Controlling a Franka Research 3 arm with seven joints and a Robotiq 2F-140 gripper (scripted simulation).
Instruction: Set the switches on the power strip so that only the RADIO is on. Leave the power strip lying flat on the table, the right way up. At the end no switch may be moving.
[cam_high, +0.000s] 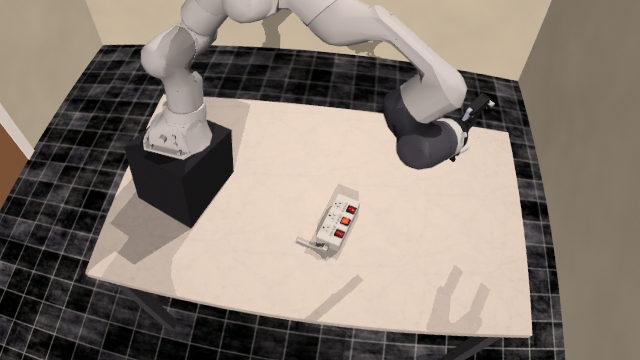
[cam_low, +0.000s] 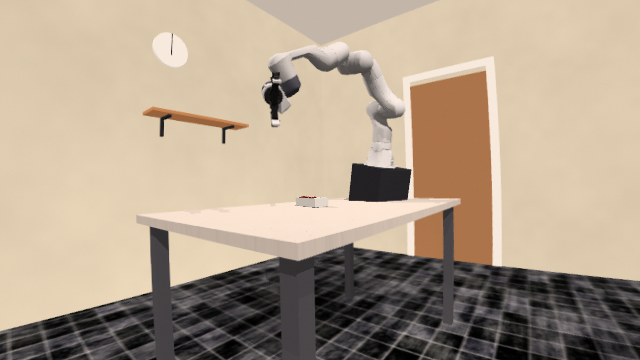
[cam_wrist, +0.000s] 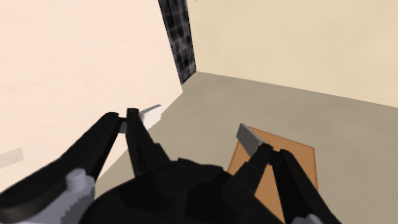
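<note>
Pincer (cam_wrist: 197, 122) spread wide, holding nothing, high above the tabletop (cam_high: 425, 260). Power strip (cam_high: 339, 223) at frame centre shows three red switches (cam_high: 345, 220) close together; switch labels unreadable. Risk: a wide fingertip hits two rockers or shoves the strip.

Power strip (cam_high: 339, 224) mid-table (cam_high: 450, 280) — arm pedestal (cam_high: 200, 200) at one corner

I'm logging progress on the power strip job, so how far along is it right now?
Barely started. Done: the power strip already lies flat, right way up, on the table. In hand: nothing; the gripper is open, high above the table. Left: only the middle switch looks lit; labels are unreadable, so which is RADIO is unclear.
</note>
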